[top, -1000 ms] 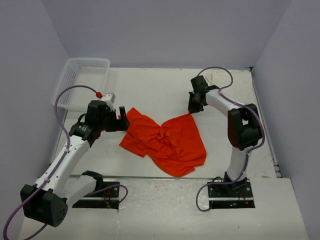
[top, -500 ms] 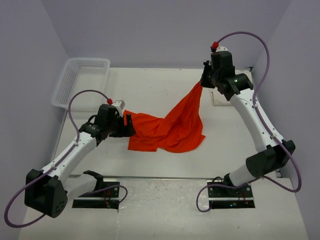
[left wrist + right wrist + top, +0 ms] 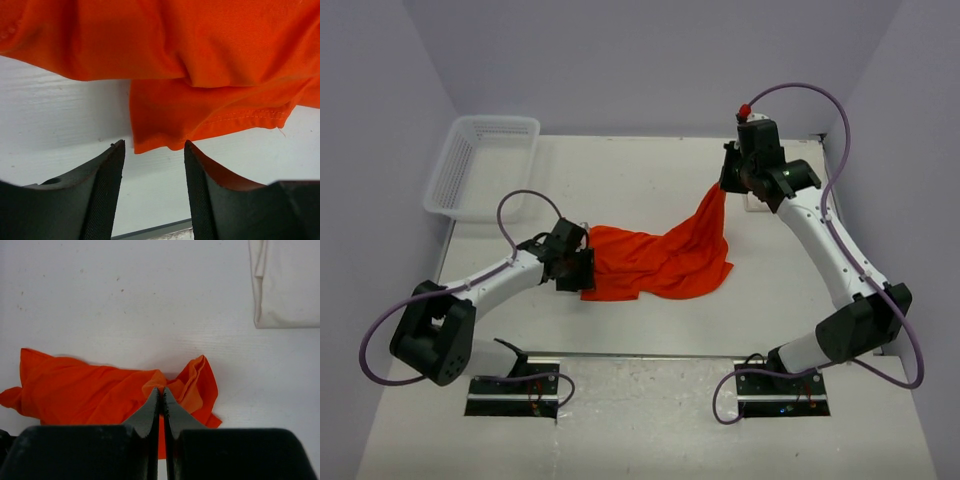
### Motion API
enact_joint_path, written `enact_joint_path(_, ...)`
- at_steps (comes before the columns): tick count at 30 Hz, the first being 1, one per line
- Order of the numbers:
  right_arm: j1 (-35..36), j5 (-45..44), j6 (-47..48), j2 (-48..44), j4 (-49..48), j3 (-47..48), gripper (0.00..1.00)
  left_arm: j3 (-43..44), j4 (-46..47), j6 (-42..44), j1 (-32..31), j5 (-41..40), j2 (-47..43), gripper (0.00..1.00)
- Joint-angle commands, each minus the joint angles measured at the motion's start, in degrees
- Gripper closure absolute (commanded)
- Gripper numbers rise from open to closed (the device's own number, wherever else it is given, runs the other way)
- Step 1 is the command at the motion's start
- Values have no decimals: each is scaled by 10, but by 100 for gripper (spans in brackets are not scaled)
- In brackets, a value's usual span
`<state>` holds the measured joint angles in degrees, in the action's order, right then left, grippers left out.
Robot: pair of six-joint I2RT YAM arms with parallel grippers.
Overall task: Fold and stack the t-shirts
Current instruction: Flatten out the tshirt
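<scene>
Orange-red t-shirt (image 3: 655,262) lies bunched mid-tabletop (image 3: 620,180), its right corner drawn up off the surface, pinched in the right hand (image 3: 161,390), whose jaws are clamped tight on it. The cream t-shirt (image 3: 285,285) lies folded at the far right. The left hand (image 3: 154,144) sits low at the left hem, jaws apart, nothing gripped. Better, I judge, to slide further onto that hem corner before closing — seam, not bunch. The left arm reaches flat; the right arches high.
</scene>
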<state>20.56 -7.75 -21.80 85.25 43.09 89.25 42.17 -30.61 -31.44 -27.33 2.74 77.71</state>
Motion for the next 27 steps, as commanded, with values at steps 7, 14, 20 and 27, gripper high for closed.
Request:
enact_joint_path(7, -2, 19, 13, -59, -31, -28, 100, -27, 39, -48, -22, -42, 41, 57)
enact_joint_path(14, -2, 19, 15, -90, -41, -53, 100, -35, 47, -58, -27, -62, 60, 64)
enact_joint_path(20, -3, 17, 13, -91, -36, -59, 100, -47, 54, -62, -33, -44, 75, 100)
enact_joint_path(27, -3, -41, 33, -68, -38, -42, 100, 20, -33, -64, -43, -88, -69, 100)
